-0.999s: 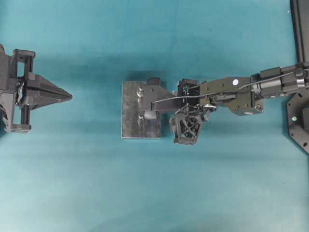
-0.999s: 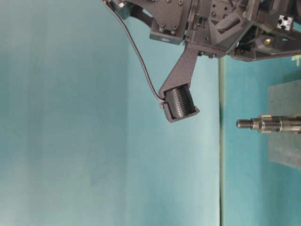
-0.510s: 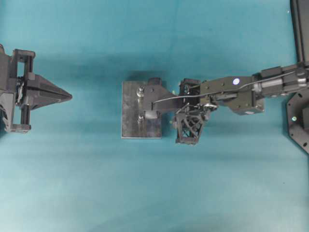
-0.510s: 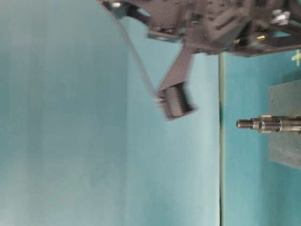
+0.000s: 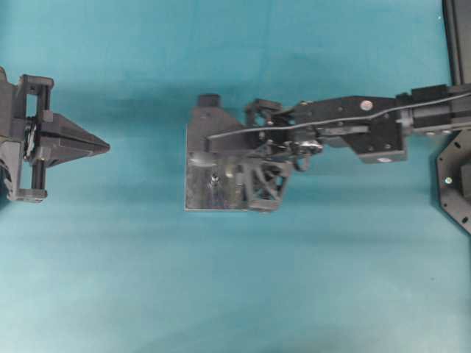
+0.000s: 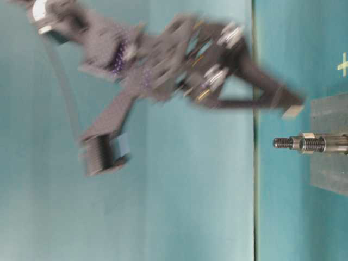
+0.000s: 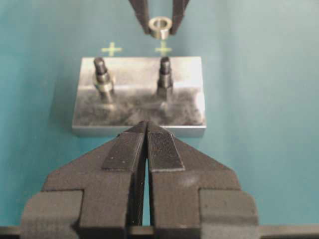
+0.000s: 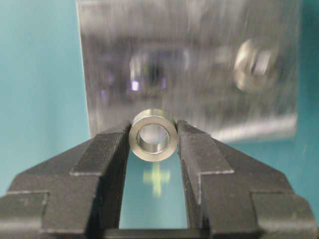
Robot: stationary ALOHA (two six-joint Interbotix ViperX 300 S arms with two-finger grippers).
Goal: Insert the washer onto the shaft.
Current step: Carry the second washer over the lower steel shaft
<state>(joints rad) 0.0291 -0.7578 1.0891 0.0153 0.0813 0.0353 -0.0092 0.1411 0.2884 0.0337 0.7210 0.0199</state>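
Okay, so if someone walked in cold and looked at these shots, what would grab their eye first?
Probably the small metal washer, pinched between the right gripper tips and held above the steel block in the middle of the teal table. Next, the two threaded shafts standing upright on that block. The left gripper sits shut off to the left side, pointing at the block.
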